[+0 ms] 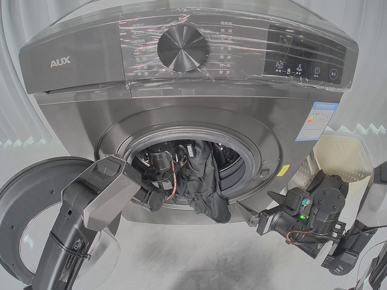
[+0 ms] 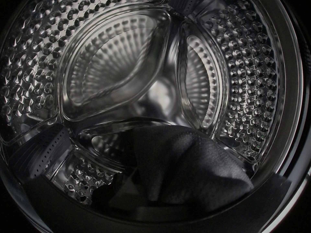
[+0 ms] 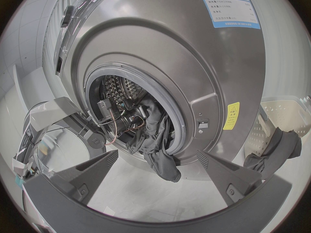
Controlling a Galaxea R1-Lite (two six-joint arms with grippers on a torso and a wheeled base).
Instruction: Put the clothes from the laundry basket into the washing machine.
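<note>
Grey front-loading washing machine (image 1: 193, 109) with its round door (image 1: 24, 206) swung open to the robot's left. Part of a dark grey garment (image 1: 203, 182) lies in the dimpled stainless-steel drum (image 2: 246, 65); the rest of the cloth hangs out over the lower lip of the opening and down the front panel. The left arm (image 1: 100, 190) reaches through the opening beside the garment. The left claw (image 3: 140, 112) sits against the cloth just inside the rim, its jaws almost closed. The right claw (image 3: 156, 152) hangs outside the machine, below and to the right of the opening, its jaws spread wide and empty. At the machine's right stands a cream perforated plastic laundry basket (image 1: 342, 154), with a second dark garment (image 3: 275, 149) draped over its near rim. A smooth pale grey floor (image 1: 181, 254) carries machine and basket; a white pleated curtain (image 1: 12, 81) closes the room behind. A round metal dial (image 1: 182, 48) sits under clear film on the control panel
</note>
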